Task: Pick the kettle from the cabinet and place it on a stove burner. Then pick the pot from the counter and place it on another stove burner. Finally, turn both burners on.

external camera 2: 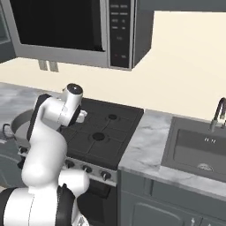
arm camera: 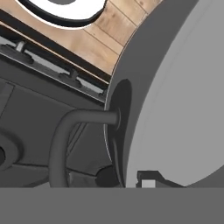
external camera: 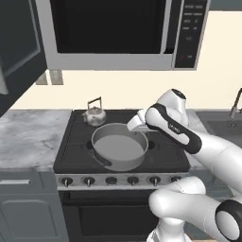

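The wide grey pot [external camera: 118, 145] hangs over the front left part of the black cooktop [external camera: 165, 158]. My gripper [external camera: 133, 124] reaches down to its right rim and is shut on it. In the hand view the pot's wall [arm camera: 175, 96] stands between my gripper's [arm camera: 127, 179] tips, with a dark side handle [arm camera: 65, 135] to the left. The pot's edge [external camera 2: 20, 121] also peeks out behind the arm. The small silver kettle [external camera: 95, 114] stands on the rear left burner. Two right-hand burners [external camera 2: 98, 137] are bare. The dark cabinet [external camera: 19, 52] is at the upper left, above the marble counter [external camera: 28, 137].
A microwave [external camera: 113, 33] hangs low over the stove. The knobs [external camera: 111, 180] run along the stove's front. To the right of the stove, a strip of counter [external camera 2: 141, 145] leads to a sink [external camera 2: 198, 150] with a faucet [external camera 2: 218, 112].
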{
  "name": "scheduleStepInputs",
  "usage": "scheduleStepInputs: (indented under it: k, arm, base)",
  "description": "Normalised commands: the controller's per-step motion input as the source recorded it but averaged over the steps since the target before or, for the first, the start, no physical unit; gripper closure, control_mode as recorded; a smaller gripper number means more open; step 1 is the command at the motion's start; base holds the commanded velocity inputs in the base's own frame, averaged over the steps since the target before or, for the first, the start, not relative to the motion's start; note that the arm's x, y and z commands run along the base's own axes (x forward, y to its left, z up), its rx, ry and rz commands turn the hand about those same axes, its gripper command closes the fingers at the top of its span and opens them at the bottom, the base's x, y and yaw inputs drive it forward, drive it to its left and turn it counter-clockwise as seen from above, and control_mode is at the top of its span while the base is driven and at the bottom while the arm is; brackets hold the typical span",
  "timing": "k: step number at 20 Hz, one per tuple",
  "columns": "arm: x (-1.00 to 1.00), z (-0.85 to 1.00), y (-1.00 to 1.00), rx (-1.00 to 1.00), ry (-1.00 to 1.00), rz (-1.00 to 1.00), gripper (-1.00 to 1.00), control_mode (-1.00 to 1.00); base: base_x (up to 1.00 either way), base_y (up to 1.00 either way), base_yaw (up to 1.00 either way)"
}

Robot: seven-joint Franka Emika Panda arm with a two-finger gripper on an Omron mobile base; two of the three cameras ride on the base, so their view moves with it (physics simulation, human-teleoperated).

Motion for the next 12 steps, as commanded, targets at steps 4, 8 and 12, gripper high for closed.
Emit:
scheduleStepInputs:
  k: [4, 8, 12]
  arm:
    - [0.0, 0.0, 0.0, 0.0, 0.0, 0.0, 1.0, 1.0]
    - [0.0, 0.0, 0.0, 0.0, 0.0, 0.0, 1.0, 1.0]
    - [0.0, 0.0, 0.0, 0.0, 0.0, 0.0, 1.0, 1.0]
  base:
    - [0.34, -0.3, 0.29]
    - [0.55, -0.19, 0.21]
    - [0.58, -0.15, 0.21]
